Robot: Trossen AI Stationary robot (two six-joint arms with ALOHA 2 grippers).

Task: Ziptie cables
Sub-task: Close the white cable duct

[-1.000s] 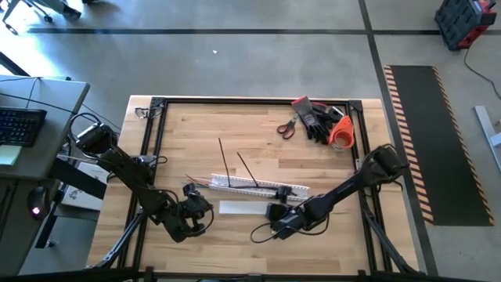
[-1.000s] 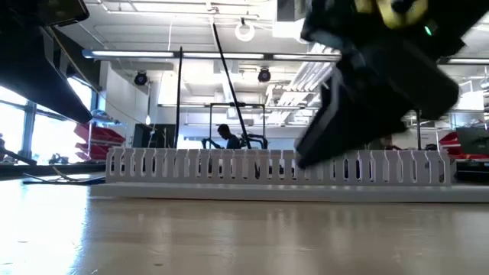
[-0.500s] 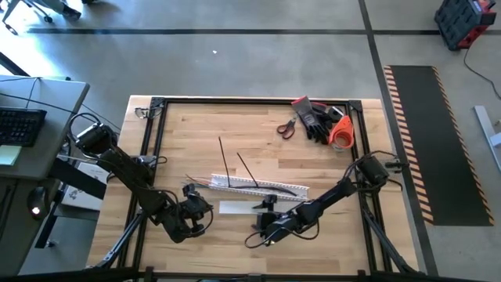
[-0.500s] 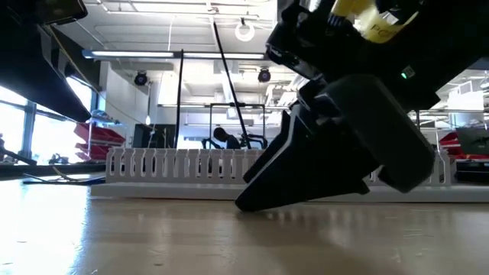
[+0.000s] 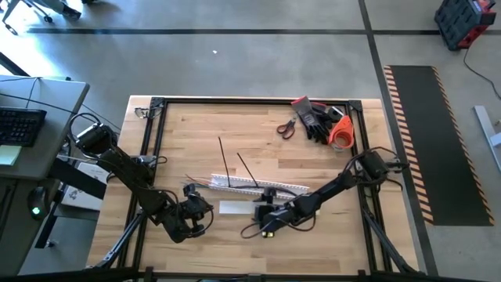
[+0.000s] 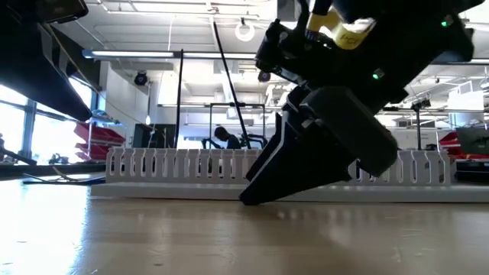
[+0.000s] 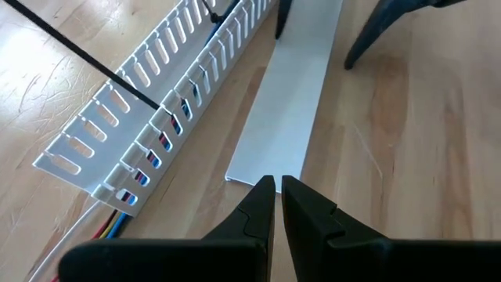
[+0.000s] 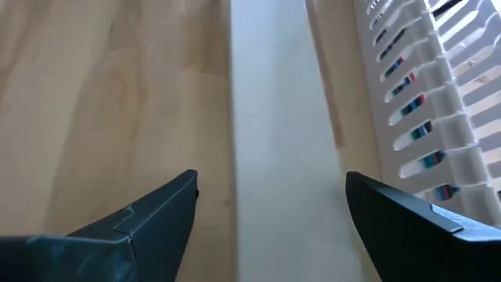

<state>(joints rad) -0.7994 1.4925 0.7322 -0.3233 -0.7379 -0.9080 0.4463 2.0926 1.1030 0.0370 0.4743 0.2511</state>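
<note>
The cables lie inside the white slotted channel (image 5: pixel 258 186). Their coloured strands show through its slots (image 8: pixel 415 86), and their ends stick out of its left end (image 7: pixel 102 231). A flat white strip (image 5: pixel 237 207) lies on the table beside the channel's near side. My left gripper (image 7: pixel 278 188) is shut, with its tips just short of the strip's left end. My right gripper (image 8: pixel 270 184) is open and low over the table (image 6: pixel 248 200). Its fingers stand on either side of the strip (image 8: pixel 278 149), near the strip's middle.
Two black zip ties (image 5: pixel 225 160) rise from the channel. Scissors (image 5: pixel 286 128), black gloves (image 5: pixel 317 117) and an orange item (image 5: pixel 341 135) sit at the far right corner. A black frame (image 5: pixel 149 149) borders the table. Bare wood lies along the near edge.
My right gripper has moved toward the table's left, along the near side of the channel. It has come down until its fingertips are close to the table top, astride the white strip. The left arm has kept still.
</note>
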